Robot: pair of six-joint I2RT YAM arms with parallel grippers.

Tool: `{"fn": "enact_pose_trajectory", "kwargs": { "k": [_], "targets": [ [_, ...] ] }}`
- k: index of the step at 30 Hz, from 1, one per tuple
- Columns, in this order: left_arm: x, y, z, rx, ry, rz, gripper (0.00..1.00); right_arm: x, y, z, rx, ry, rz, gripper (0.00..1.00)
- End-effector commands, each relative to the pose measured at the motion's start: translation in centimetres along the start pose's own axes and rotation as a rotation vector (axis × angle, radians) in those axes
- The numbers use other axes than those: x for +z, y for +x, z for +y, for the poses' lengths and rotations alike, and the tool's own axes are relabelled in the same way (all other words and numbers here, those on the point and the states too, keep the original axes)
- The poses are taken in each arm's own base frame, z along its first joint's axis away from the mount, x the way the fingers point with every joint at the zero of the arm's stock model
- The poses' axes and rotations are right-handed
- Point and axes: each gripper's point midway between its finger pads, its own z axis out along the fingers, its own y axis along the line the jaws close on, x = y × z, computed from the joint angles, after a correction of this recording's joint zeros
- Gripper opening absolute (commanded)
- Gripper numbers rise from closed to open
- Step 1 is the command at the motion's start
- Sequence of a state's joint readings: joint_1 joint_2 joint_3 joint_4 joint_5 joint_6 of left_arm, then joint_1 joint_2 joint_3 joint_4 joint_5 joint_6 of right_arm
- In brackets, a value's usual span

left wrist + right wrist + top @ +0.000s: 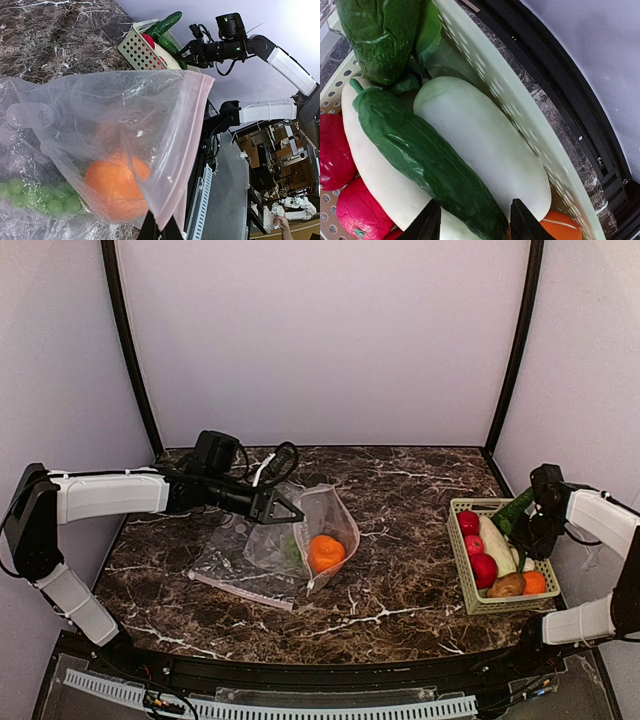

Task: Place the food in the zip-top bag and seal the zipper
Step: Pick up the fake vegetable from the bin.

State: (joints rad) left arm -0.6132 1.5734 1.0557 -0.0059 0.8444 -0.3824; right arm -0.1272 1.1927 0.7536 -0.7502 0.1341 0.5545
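Note:
My left gripper point(285, 508) is shut on the mouth edge of the zip-top bag point(325, 515) and holds it lifted and open toward the right. Its pinkish zipper point(192, 135) runs down to my fingers. An orange point(116, 186) and green grapes point(47, 200) lie inside. More food fills the pale green basket point(462, 575): white radishes point(485, 145), red apples point(332, 155), an orange point(562, 227). My right gripper point(475, 225) is down in the basket, its fingers open around a green cucumber point(420, 155) that lies across the radishes.
A second clear bag point(235, 562) lies flat under and left of the held one, its pink strip point(245, 592) toward the front. A brown potato point(507, 585) and a larger dark green vegetable point(380, 35) also sit in the basket. The basket stands near the table's right edge.

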Motion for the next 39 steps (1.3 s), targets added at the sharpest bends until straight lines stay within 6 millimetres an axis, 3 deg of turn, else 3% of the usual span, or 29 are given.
{"fn": "enact_pose_trajectory", "kwargs": {
  "k": [1, 10, 26, 30, 34, 39],
  "targets": [
    [-0.3, 0.2, -0.2, -0.017, 0.017, 0.008, 0.01, 0.3, -0.3, 0.0, -0.003, -0.004, -0.015, 0.43],
    [-0.2, 0.3, -0.2, -0.026, 0.024, 0.012, 0.01, 0.6, -0.1, 0.5, -0.022, -0.028, 0.000, 0.32],
    [-0.3, 0.5, -0.5, -0.047, 0.045, 0.017, 0.01, -1.6, -0.3, 2.1, -0.015, -0.146, -0.031, 0.08],
    [-0.4, 0.4, -0.5, -0.044, 0.045, 0.014, 0.01, -3.3, -0.7, 3.0, -0.018, -0.206, -0.053, 0.08],
    [-0.4, 0.4, -0.5, -0.044, 0.046, 0.015, 0.01, -6.3, -1.2, 4.6, -0.045, -0.308, -0.080, 0.07],
    [-0.4, 0.1, -0.7, -0.023, 0.055, 0.004, 0.01, -10.2, 0.0, 7.3, -0.120, -0.445, -0.067, 0.06]
  ]
}}
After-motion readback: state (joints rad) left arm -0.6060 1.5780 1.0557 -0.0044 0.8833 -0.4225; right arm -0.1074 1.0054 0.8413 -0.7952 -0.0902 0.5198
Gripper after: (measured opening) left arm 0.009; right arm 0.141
